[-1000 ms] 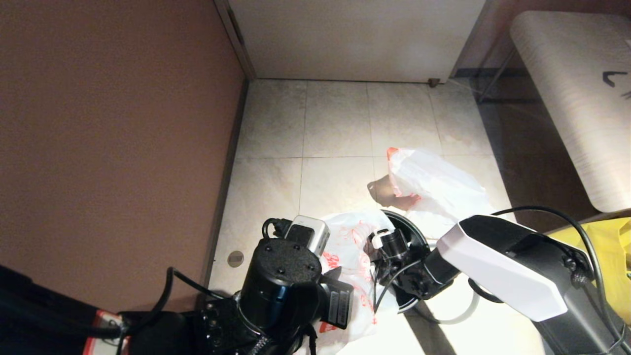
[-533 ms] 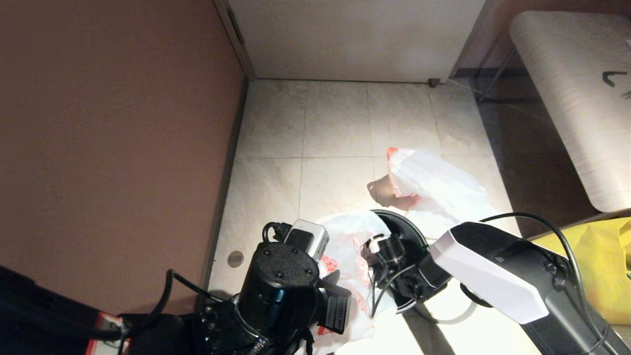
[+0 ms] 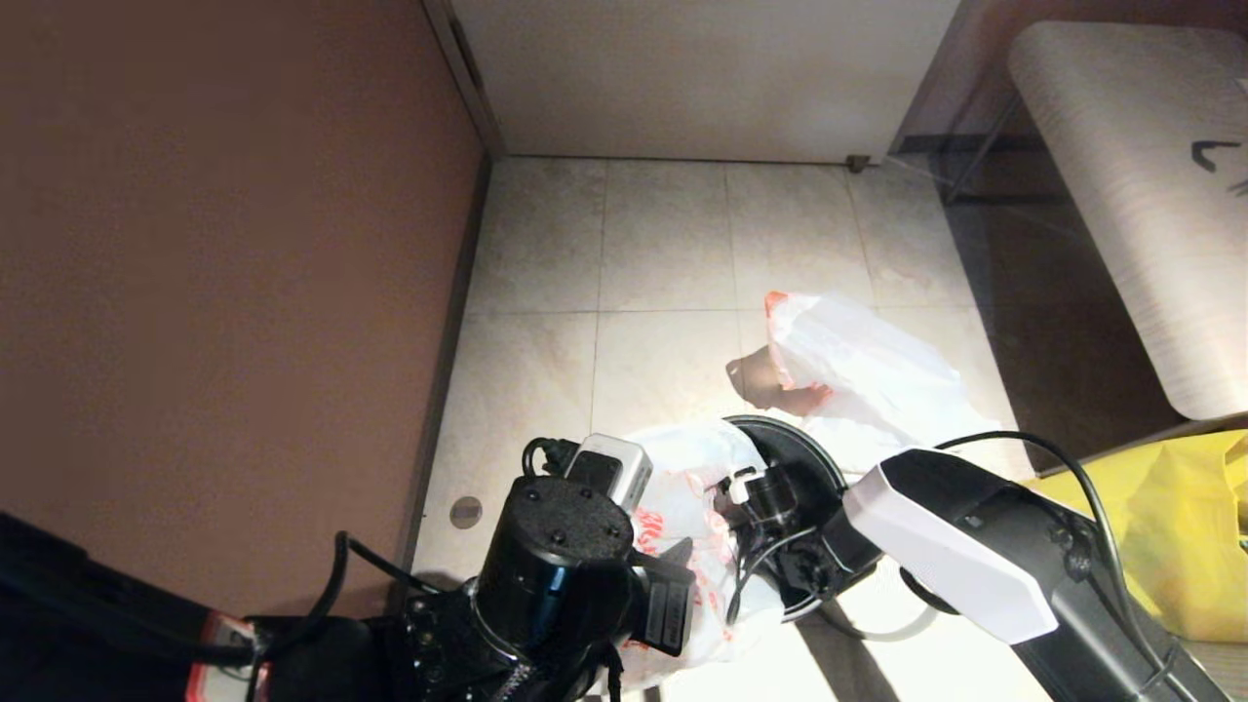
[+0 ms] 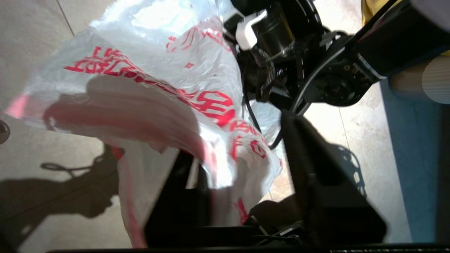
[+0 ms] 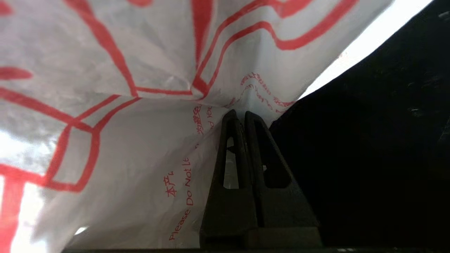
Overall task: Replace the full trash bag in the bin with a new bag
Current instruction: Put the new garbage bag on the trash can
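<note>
The new bag (image 3: 687, 487), white with red print, is draped over the left side of the bin (image 3: 801, 458) on the tiled floor (image 3: 663, 253). Its film is pinched in the clenched right tool (image 5: 240, 114) inside the bin. The left tool (image 4: 242, 182) is wrapped in the bag; it is opening. The full trash bag (image 3: 858, 366) lies just beyond the bin.

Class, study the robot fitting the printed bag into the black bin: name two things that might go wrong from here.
1. The right gripper, shut on the new bag inside the bin, pinches thin film that may tear or slip free.
2. The left gripper is opening on the bag outside the rim; most of it hangs outside, so it may not seat.
</note>
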Robot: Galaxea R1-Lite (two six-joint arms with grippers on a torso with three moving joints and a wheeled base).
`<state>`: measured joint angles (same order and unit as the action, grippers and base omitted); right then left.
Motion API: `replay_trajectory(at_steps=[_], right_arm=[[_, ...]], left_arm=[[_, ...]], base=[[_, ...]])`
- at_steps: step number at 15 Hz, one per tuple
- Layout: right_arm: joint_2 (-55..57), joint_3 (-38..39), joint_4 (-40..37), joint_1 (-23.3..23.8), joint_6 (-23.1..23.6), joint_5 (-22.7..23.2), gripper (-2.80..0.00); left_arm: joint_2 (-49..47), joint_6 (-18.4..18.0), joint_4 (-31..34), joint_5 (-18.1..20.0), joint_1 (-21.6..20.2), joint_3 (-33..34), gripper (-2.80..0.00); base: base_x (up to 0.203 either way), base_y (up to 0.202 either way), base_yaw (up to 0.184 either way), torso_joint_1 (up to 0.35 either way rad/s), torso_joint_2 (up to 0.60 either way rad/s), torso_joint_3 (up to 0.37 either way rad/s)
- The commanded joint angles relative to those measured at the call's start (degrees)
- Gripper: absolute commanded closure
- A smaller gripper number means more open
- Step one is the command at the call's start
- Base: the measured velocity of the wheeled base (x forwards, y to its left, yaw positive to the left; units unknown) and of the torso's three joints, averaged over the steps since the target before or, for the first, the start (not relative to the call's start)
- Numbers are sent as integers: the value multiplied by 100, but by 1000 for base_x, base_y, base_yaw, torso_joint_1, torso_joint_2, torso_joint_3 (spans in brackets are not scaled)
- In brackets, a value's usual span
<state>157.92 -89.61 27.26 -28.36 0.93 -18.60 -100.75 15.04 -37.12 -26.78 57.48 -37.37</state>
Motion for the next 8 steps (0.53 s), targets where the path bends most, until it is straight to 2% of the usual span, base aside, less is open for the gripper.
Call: replay_trajectory(at_steps=[1, 5, 8], right_arm=[[72, 14, 16, -3, -5, -21, 0], [287, 7, -1, -21, 221, -271, 0], [436, -191, -137, -13, 324, -310, 0]], left_arm=[[435, -76, -8, -27, 3, 47, -280], [1356, -271, 8, -23, -218, 399, -280], [1181, -42, -17, -9, -220, 495, -280]], base=[[0, 0, 0, 0, 0, 0], [0, 0, 0, 0, 0, 0], [0, 0, 0, 0, 0, 0]])
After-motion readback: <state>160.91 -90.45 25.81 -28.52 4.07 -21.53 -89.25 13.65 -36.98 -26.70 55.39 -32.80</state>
